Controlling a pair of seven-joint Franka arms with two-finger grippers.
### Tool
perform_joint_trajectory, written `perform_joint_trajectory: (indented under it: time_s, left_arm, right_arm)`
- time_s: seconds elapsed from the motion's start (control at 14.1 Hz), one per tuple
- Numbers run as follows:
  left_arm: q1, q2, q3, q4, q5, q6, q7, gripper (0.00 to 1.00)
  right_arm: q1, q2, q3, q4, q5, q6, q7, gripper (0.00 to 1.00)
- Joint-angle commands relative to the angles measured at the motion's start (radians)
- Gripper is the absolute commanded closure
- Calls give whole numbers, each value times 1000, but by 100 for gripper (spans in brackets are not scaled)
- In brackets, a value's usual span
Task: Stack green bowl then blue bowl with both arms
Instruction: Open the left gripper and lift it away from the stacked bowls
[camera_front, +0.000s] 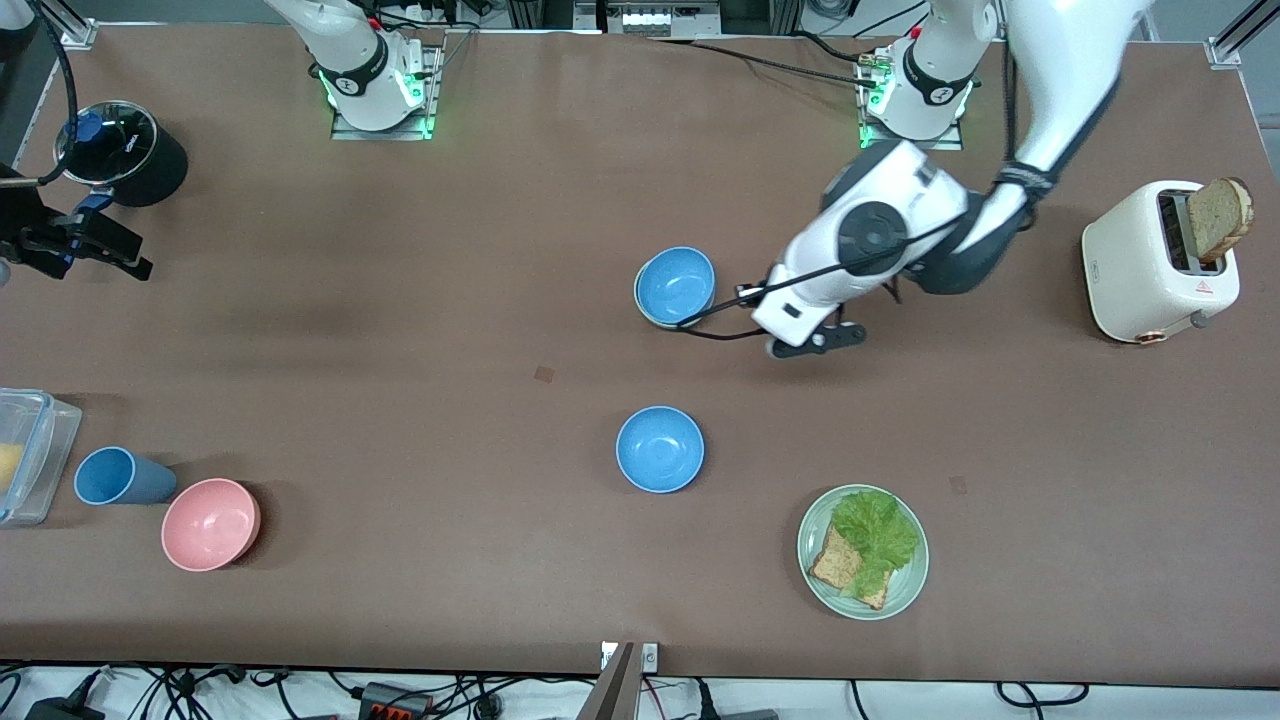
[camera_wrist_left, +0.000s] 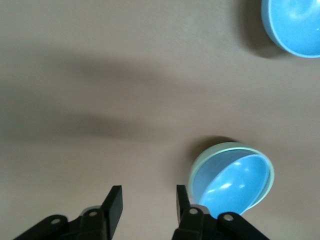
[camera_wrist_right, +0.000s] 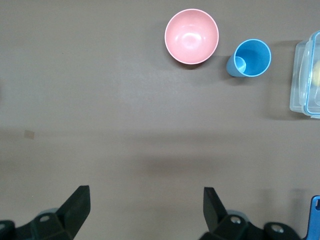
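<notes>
**Green bowl carries a blue bowl beside our left gripper**

Pale mint-green round bowl (camera_wrist_left: 200, 167) sits mid-table with a glossy sky-blue bowl (camera_wrist_left: 235, 182) nested inside. Our left gripper (camera_wrist_left: 148, 207) hovers just beside this stack, fingers spread and empty. A second sky-blue bowl (camera_front: 660, 449) lies nearer the front camera. Our right gripper (camera_wrist_right: 145, 207) waits open at its table end.

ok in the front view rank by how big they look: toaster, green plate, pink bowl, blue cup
1. toaster, largest
2. green plate, a little smaller
3. pink bowl
4. blue cup, smallest, though it stands upright, so only roughly comparable with the pink bowl.

The top two are close, and the toaster stands taller, nearer the camera.
</notes>
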Motion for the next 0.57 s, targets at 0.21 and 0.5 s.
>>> perform_joint_trajectory:
  time_s: [0.21, 0.5]
  left_arm:
    - [384, -68, -181, -6, 35, -146, 378, 41]
    - [518, -75, -178, -14, 35, -149, 590, 38]
  right_arm:
    - [24, -15, -23, 21, -13, -53, 6, 0]
    - [17, -17, -22, 29, -14, -77, 11, 0]
